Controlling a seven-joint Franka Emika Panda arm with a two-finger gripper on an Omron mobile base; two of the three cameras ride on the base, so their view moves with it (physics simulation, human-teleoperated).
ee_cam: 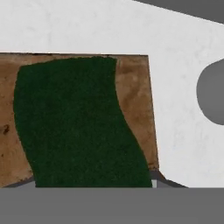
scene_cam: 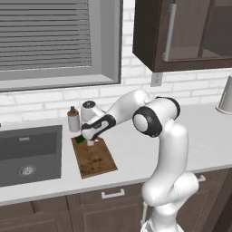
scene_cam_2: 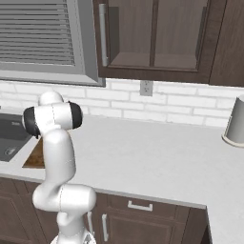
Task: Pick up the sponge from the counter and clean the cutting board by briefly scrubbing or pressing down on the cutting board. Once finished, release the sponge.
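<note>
The brown stained cutting board (scene_cam: 95, 159) lies on the light counter (scene_cam: 136, 154) just right of the sink. My gripper (scene_cam: 90, 141) reaches down over the board's far left corner. A bit of the dark green sponge (scene_cam: 79, 139) shows beside it, low on the board. Seen from the hand, the sponge (ee_cam: 78, 127) is a large dark green shape right in front of the camera, over the board (ee_cam: 133, 96). It hides the fingertips, and the jaws look shut on it. In the right base view a sliver of the board (scene_cam_2: 34, 158) shows behind the arm.
A dark grey sink basin (scene_cam: 27, 154) lies left of the board. A small soap bottle (scene_cam: 73, 120) stands just behind the board by the wall. A pale upright container (scene_cam: 225, 96) stands at the counter's far right. A wall cabinet (scene_cam: 181, 31) hangs above.
</note>
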